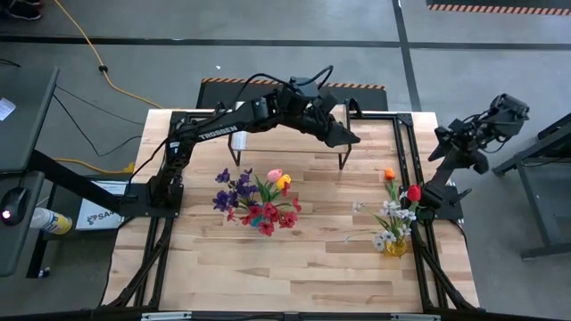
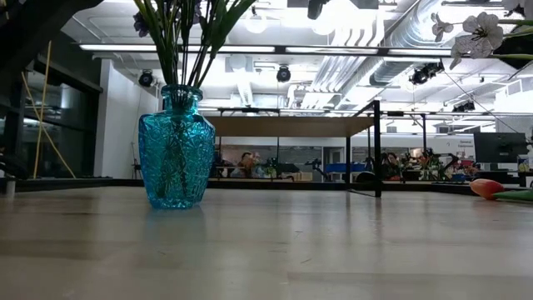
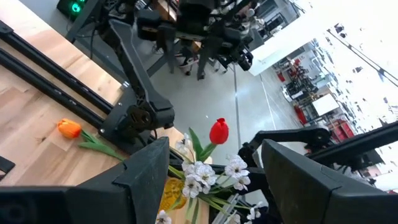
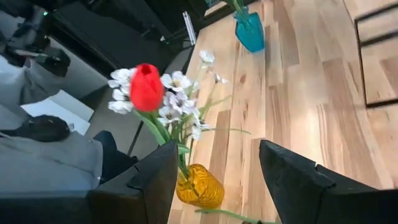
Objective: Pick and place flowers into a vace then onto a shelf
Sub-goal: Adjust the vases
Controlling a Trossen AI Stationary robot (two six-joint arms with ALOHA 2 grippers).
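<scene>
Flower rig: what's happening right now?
Nothing is held. The left gripper hangs open over the low light-wood shelf at the table's far side. The right gripper is open over the table's right side. A teal glass vase holds a mixed bunch of flowers; a yellow glass vase holds white blooms and a red tulip. An orange tulip lies loose on the tabletop.

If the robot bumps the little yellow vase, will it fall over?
Probably yes. The yellow vase is short and round, but its flowers stand tall and lean sideways, so it looks top-heavy. It looks like glass, so a fall might break it.
</scene>
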